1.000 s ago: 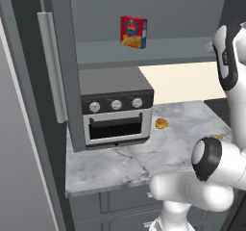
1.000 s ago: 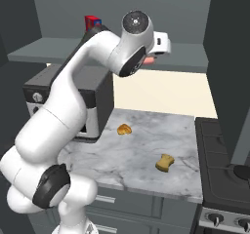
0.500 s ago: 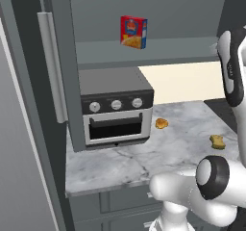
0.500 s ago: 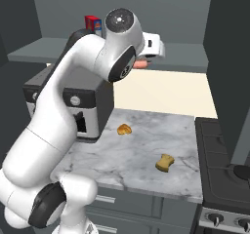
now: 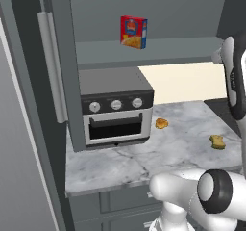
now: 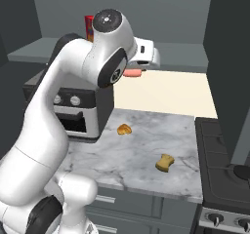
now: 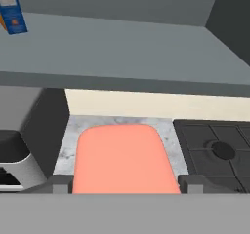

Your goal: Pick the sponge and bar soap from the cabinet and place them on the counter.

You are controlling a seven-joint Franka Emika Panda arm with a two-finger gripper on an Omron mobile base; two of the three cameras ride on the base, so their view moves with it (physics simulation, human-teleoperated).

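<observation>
Since the earlier frame, we note that the arm has swung further to the right in the left base view and its upper link has come forward in the right base view; the items on the counter (image 5: 144, 153) have kept their places.

We find the bar soap (image 7: 124, 157) held between the fingers of the gripper (image 7: 124, 183), whose jaws stand wide and bear on the bar's two long sides. In the right base view the bar soap shows as a salmon sliver under the hand, out in front of the cabinet (image 5: 62, 71) shelf edge and high above the back edge of the counter. The sponge (image 6: 165, 163) already lies on the counter, towards its front right corner, well apart from the orange-yellow lump (image 6: 124, 129) nearer the toaster oven (image 5: 115, 107). The red box (image 5: 133, 32) stands on the cabinet shelf.

We judge the sponge part done and the second item in transit from cabinet to counter. The next move, in our view, calls for a descent to a bare stretch of marble, clear of the sponge, the lump and the stove (image 7: 215, 150) at the right edge, then a release close to the surface.
</observation>
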